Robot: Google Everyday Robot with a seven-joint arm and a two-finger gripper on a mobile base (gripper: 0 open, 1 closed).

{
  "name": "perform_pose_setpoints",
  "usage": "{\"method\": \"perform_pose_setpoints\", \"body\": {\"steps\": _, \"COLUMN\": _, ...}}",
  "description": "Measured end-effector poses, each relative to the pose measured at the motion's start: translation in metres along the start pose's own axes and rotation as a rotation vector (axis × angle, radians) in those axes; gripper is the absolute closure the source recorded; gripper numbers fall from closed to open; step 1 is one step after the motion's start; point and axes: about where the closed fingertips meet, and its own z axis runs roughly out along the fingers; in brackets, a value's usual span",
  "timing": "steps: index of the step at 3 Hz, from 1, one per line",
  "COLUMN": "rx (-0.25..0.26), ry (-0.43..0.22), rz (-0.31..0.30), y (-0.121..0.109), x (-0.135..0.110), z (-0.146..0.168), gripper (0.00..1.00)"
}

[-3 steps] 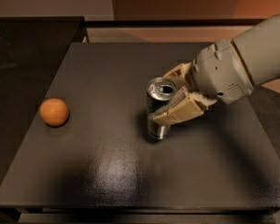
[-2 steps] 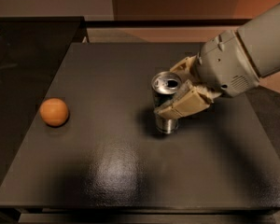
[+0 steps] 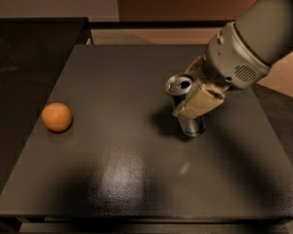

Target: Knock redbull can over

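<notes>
The gripper [image 3: 194,92] sits against the upright can [image 3: 191,126] near its top, likely for leverage to tip it. It grips the can.

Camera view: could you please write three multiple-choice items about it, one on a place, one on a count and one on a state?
1. Where does the orange lie on the table?
A. near the left edge
B. in the middle
C. at the far right corner

2. How many drink cans are on the table?
A. none
B. one
C. three

3. How is the redbull can?
A. lying flat on its side
B. held in the gripper, leaning a little
C. crushed flat

Key:
1 A: the orange sits far to the left, apart from the can.
2 B: only the redbull can shows.
3 B: its silver top faces up, with the tool at its right side, across its middle.
</notes>
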Motion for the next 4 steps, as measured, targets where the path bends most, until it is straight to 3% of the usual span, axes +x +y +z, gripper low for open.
{"method": "perform_pose_setpoints", "body": {"steps": 2, "rx": -0.006, "ry": 0.256, "rz": 0.09, "y": -0.008, "x": 0.038, "z": 0.016, "gripper": 1.0}}
{"method": "perform_pose_setpoints", "body": {"steps": 4, "rx": 0.043, "ry": 0.454, "rz": 0.09, "y": -0.009, "x": 0.058, "z": 0.013, "gripper": 1.0}}
